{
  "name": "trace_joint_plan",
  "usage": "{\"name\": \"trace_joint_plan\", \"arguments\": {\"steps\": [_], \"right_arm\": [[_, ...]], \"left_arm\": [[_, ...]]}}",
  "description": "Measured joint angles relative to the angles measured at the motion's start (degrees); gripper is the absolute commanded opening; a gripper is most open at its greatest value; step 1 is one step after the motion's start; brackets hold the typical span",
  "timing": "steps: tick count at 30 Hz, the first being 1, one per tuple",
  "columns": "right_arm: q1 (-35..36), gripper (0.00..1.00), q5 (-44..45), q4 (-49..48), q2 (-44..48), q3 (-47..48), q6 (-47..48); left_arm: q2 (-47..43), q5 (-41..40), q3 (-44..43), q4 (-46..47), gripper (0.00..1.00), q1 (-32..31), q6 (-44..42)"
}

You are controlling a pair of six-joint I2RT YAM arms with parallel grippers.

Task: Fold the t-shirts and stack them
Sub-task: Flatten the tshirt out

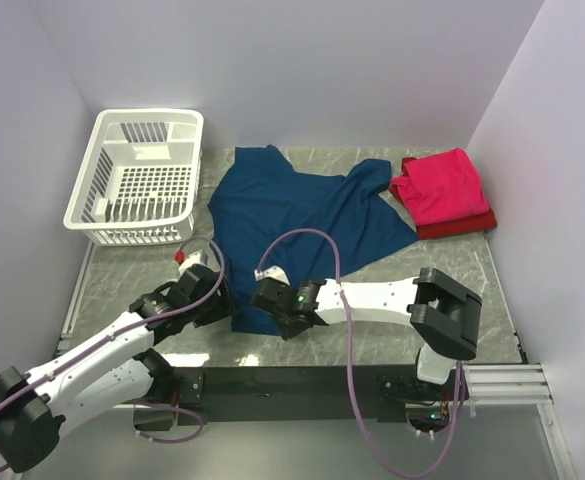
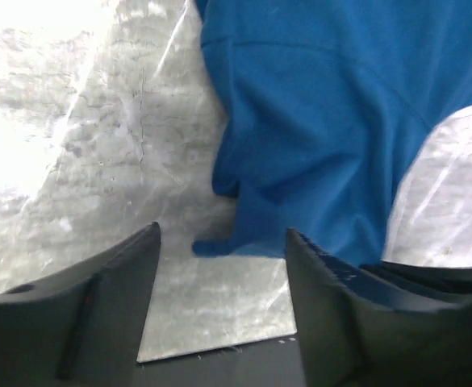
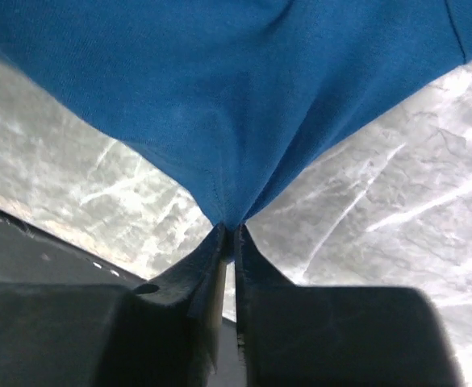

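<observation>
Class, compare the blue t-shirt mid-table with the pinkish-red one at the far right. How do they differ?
The blue t-shirt lies spread and rumpled; the pinkish-red t-shirt is folded small. The blue one lies on the table, the pinkish-red one atop a darker red shirt. The right gripper pinches the blue one's near edge; nothing holds the pinkish-red one. Both are cloth shirts.

Left arm [image 1: 92, 362] and right arm [image 1: 377, 297]: white shells, black joint housings, left tool [image 2: 222, 234] and right tool [image 3: 229, 230] black with wedge-shaped fingers [image 2: 98, 306], lilac cable [image 1: 307, 232] looped along each arm, small green light [image 1: 302, 297] on right wrist.
</observation>
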State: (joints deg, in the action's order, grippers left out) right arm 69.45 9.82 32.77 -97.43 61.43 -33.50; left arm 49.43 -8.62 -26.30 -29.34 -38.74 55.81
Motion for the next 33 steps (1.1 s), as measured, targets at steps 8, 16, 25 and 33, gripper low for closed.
{"name": "trace_joint_plan", "arguments": {"steps": [8,16,25,33], "right_arm": [[-1.1,0.52,1.7,3.2,4.5,0.1,0.0],[-16.4,0.56,3.4,-0.7,16.6,-2.4,1.9],[-40.9,0.53,2.1,-8.3,19.5,-8.1,6.7],[-55.1,0.51,-1.2,-12.7,13.0,-10.4,9.2]], "left_arm": [[-0.1,-4.8,-8.7,-2.5,0.82,-0.3,0.3],[19.7,-5.5,-16.8,8.7,0.83,-0.3,-3.6],[39.1,-4.5,-26.4,19.4,0.86,-2.6,-8.0],[47.2,-4.7,-28.3,22.4,0.88,-2.2,-9.7]]}}
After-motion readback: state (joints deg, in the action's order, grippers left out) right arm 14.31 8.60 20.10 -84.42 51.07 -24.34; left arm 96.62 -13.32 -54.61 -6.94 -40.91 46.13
